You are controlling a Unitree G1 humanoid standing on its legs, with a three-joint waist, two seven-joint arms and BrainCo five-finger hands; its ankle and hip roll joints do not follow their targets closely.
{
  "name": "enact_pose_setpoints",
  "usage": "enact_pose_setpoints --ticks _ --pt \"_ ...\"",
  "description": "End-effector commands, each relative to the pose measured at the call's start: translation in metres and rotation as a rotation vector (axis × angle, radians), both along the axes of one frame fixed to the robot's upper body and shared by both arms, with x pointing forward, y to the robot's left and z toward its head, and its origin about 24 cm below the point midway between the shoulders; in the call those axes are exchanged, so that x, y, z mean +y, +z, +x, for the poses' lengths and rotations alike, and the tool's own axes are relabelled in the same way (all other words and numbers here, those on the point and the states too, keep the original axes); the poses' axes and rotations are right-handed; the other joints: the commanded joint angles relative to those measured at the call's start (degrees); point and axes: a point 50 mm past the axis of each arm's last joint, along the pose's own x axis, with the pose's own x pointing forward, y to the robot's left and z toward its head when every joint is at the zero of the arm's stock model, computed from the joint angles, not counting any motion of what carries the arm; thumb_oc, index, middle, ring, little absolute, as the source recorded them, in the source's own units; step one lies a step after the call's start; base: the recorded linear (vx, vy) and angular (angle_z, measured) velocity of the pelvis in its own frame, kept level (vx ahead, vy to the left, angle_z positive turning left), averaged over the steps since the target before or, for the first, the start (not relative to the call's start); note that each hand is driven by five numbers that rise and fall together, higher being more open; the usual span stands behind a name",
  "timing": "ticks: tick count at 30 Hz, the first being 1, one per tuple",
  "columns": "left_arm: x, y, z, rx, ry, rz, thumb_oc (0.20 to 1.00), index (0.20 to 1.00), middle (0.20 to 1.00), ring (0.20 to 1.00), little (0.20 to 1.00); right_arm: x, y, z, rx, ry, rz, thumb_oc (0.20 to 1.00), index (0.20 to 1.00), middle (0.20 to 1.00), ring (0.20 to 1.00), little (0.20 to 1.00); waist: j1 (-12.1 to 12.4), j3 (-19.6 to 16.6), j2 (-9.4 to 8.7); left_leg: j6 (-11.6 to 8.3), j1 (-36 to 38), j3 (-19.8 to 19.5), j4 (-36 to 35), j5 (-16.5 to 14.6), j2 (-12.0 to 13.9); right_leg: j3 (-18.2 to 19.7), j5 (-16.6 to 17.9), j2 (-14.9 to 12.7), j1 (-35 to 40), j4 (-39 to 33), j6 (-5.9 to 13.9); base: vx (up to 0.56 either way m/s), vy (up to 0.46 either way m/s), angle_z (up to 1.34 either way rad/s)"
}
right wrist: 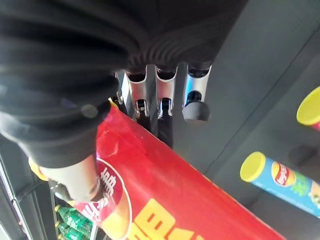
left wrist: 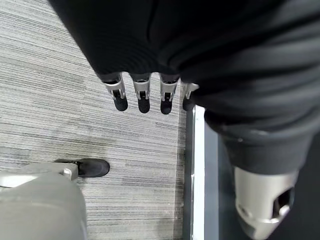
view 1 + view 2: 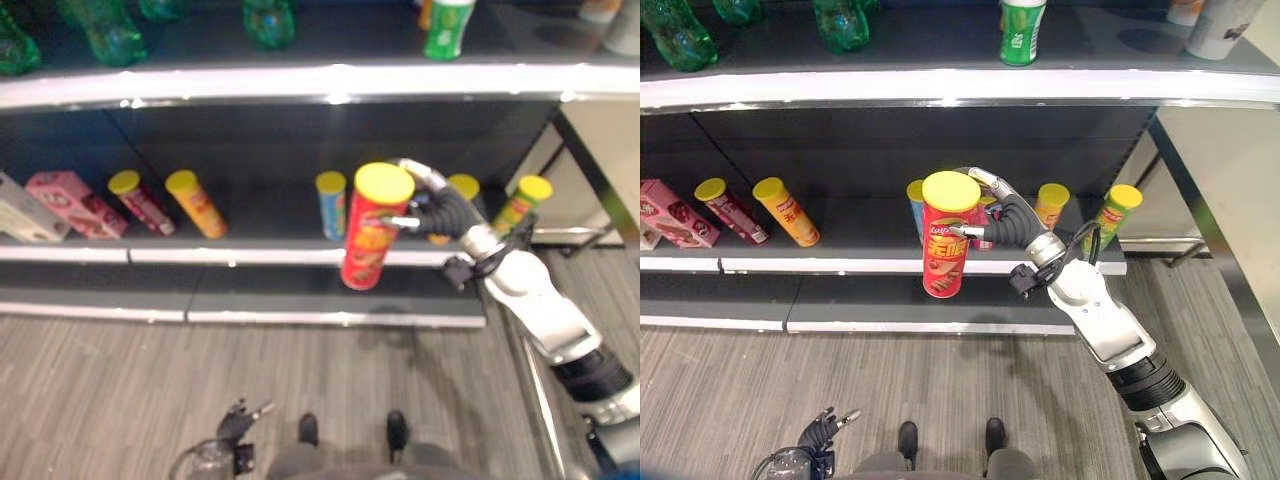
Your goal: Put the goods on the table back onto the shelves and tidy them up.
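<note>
Far left on the lower shelf point(image 3: 180, 255) we see a pink box point(image 3: 75, 203), then a dark red can point(image 3: 140, 201) and an orange can point(image 3: 197, 203), both yellow-lidded and standing upright.

Low in the scene, near the floor, our left hand point(image 3: 818, 430) hangs by our side. In its wrist view its fingers point(image 2: 143, 95) point down over the grey floor, relaxed and holding nothing.

Toward the middle, a blue can point(image 3: 330, 203) stands on the shelf. Just in front of it our right hand point(image 3: 1012, 218) grasps the red can point(image 3: 945, 247) near its yellow lid, fingers and thumb curled round it. The can is held upright in the air before the lower shelf's front edge, touching no shelf.

Right of the hand stand an orange can point(image 3: 1049, 205), partly hidden by the hand, and a green can point(image 3: 1111, 215) upright at the shelf's right end.

On the upper shelf point(image 3: 960, 85) are green bottles point(image 3: 680, 35) at left and a green can point(image 3: 1020, 30) right of the middle.
</note>
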Motion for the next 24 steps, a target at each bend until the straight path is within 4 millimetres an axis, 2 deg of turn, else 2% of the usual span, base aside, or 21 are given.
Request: enact_pose_setpoints --ticks 1,2,3,4,5,7,8,9,10,12,13,15,17,18,19,20,21,24 --pt "0.024 0.009 0.003 -0.022 -0.008 0.066 1.0 1.0 1.0 1.0 1.0 0.013 0.04 -0.004 -0.178 0.077 0.059 0.2 0.2 0.2 0.2 0.2 1.4 -2.1 -1.18 2.64 -0.2 -1.3 -1.8 1.5 10.9 4.2 0.0 -4.5 0.0 0.2 1.23 0.26 0.539 -0.23" --pt "0.024 0.008 0.0 -0.014 -0.001 0.062 1.0 1.0 1.0 1.0 1.0 0.007 0.035 -0.003 -0.157 0.042 0.065 0.2 0.2 0.2 0.2 0.2 1.2 -2.7 -0.24 1.35 -0.2 -0.5 -3.1 3.6 14.0 4.3 0.7 -6.8 1.2 0.2 1.16 0.2 0.411 -0.23" --pt "0.024 0.008 0.0 -0.014 -0.001 0.062 1.0 1.0 1.0 1.0 1.0 0.007 0.035 -0.003 -0.157 0.042 0.065 0.2 0.2 0.2 0.2 0.2 1.2 -2.6 -0.2 1.32 0.0 -0.5 -3.2 3.6 14.0 4.3 0.6 -6.8 1.4 0.2 1.13 0.29 0.675 -0.08" --pt "0.024 0.01 0.004 -0.022 -0.013 0.075 1.0 1.0 1.0 1.0 1.0 -0.001 0.034 -0.004 -0.156 0.009 0.082 0.2 0.2 0.2 0.2 0.2 1.1 -3.0 0.74 -0.39 -1.1 -1.2 -3.7 4.9 15.2 3.7 1.1 -9.6 2.7 0.2 0.88 0.23 0.589 -0.12" --pt "0.024 0.012 0.01 -0.038 -0.03 0.083 1.0 1.0 1.0 1.0 1.0 -0.002 0.036 -0.007 -0.169 0.005 0.093 0.2 0.2 0.2 0.2 0.2 0.9 -3.6 1.5 -1.2 0.1 -1.1 -4.2 4.6 15.2 3.8 1.3 -11.4 2.6 0.2 0.65 0.31 0.845 -0.01" --pt "0.025 0.015 0.02 -0.047 -0.07 0.104 1.0 1.0 1.0 1.0 1.0 -0.006 0.038 -0.006 -0.182 -0.017 0.091 0.2 0.2 0.2 0.2 0.2 0.8 -5.2 2.54 -2.9 1.0 -0.4 -4.2 2.5 13.3 1.8 1.8 -15.4 2.9 0.2 0.08 0.22 0.663 -0.01" --pt "0.027 0.014 0.019 -0.033 -0.081 0.113 1.0 1.0 1.0 1.0 1.0 -0.005 0.04 -0.006 -0.189 -0.018 0.091 0.2 0.2 0.2 0.2 0.2 0.6 -5.6 3.2 -2.88 1.9 -0.2 -4.2 1.3 11.6 1.5 2.5 -17.4 2.3 0.2 -0.19 0.19 0.652 -0.01" --pt "0.031 0.014 0.019 -0.024 -0.092 0.127 1.0 1.0 1.0 1.0 1.0 -0.004 0.041 -0.006 -0.194 -0.013 0.108 0.2 0.2 0.2 0.2 0.2 0.7 -5.0 3.58 -2.89 2.7 -0.1 -4.2 1.4 9.9 1.7 3.3 -18.7 1.7 0.2 -0.46 0.16 0.61 -0.13" --pt "0.036 0.016 0.021 -0.026 -0.094 0.142 1.0 1.0 1.0 1.0 1.0 -0.002 0.042 -0.007 -0.196 -0.004 0.111 0.2 0.2 0.2 0.2 0.2 0.7 -4.3 3.65 -2.49 3.0 -0.2 -4.2 0.3 8.7 2.4 4.0 -18.8 0.8 0.2 -0.5 0.08 0.475 -0.2" --pt "0.041 0.018 0.019 -0.026 -0.079 0.153 1.0 1.0 1.0 1.0 1.0 -0.001 0.043 -0.007 -0.199 0.001 0.111 0.2 0.2 0.2 0.2 0.2 0.5 -3.6 3.79 -2.03 3.2 0.1 -4.2 -0.6 8.2 3.4 4.5 -18.0 -0.9 0.9 -0.24 0.02 0.228 -0.38" --pt "0.043 0.018 0.018 -0.025 -0.061 0.157 1.0 1.0 1.0 1.0 1.0 -0.001 0.044 -0.009 -0.202 0.007 0.118 0.2 0.2 0.2 0.2 0.2 0.2 -3.0 3.67 -1.76 3.1 0.3 -4.2 -1.5 7.3 4.0 4.2 -16.3 -2.0 1.9 0.12 0.0 0.171 -0.52" --pt "0.047 0.014 0.005 0.008 -0.036 0.164 1.0 1.0 1.0 1.0 1.0 -0.003 0.044 -0.014 -0.216 0.006 0.138 0.2 0.2 0.2 0.2 0.2 -1.3 -2.1 3.41 -0.8 3.2 -0.6 -4.2 -2.9 5.2 5.8 3.6 -10.1 -4.2 3.8 0.93 0.02 0.22 -0.41" --pt "0.044 0.008 -0.005 0.041 -0.019 0.149 1.0 1.0 1.0 1.0 1.0 -0.002 0.044 -0.013 -0.218 0.011 0.147 0.2 0.2 0.2 0.2 0.2 -2.9 -1.1 2.88 -0.05 4.0 -1.0 -4.2 -3.5 3.9 4.6 3.5 -5.3 -6.7 2.2 1.56 0.05 0.12 -0.09" --pt "0.046 0.006 -0.014 0.086 -0.018 0.159 1.0 1.0 1.0 1.0 1.0 -0.003 0.036 -0.011 -0.198 0.002 0.16 0.2 0.2 0.2 0.2 0.2 -2.7 -0.7 1.89 0.74 4.4 -1.0 -4.2 -4.1 2.3 3.4 1.2 -4.1 -7.5 0.2 0.88 0.0 0.0 0.0" --pt "0.048 0.008 -0.011 0.072 -0.024 0.165 1.0 1.0 1.0 1.0 1.0 -0.003 0.04 -0.012 -0.217 0.001 0.142 0.2 0.2 0.2 0.2 0.2 -2.4 -0.4 1.4 0.46 3.8 -1.4 -4.2 -3.5 2.4 3.6 1.5 -4.5 -7.0 0.2 1.15 -0.01 -0.039 -0.01" --pt "0.045 0.006 -0.014 0.083 -0.038 0.152 1.0 1.0 1.0 1.0 1.0 -0.003 0.042 -0.016 -0.227 0.01 0.141 0.2 0.2 0.2 0.2 0.2 -2.0 -0.6 0.55 0.65 3.7 -2.1 -4.2 -3.8 2.0 4.6 1.9 -3.6 -6.8 0.2 0.92 -0.02 -0.064 0.31" --pt "0.037 0.003 -0.014 0.079 -0.036 0.134 1.0 1.0 1.0 1.0 1.0 -0.001 0.036 -0.009 -0.185 -0.002 0.138 0.2 0.2 0.2 0.2 0.2 -2.1 -1.0 0.2 0.59 3.8 -1.8 -4.2 -3.9 2.1 4.0 1.9 -3.9 -6.3 0.2 0.97 0.04 -0.069 0.62" --pt "0.027 0.002 -0.013 0.053 -0.025 0.099 1.0 1.0 1.0 1.0 1.0 -0.001 0.033 -0.01 -0.176 0.012 0.129 0.2 0.2 0.2 0.2 0.2 -1.9 -0.9 0.32 0.75 4.3 -1.0 -4.2 -3.7 2.9 2.1 1.7 -4.1 -5.4 0.2 1.09 0.06 -0.044 0.33"
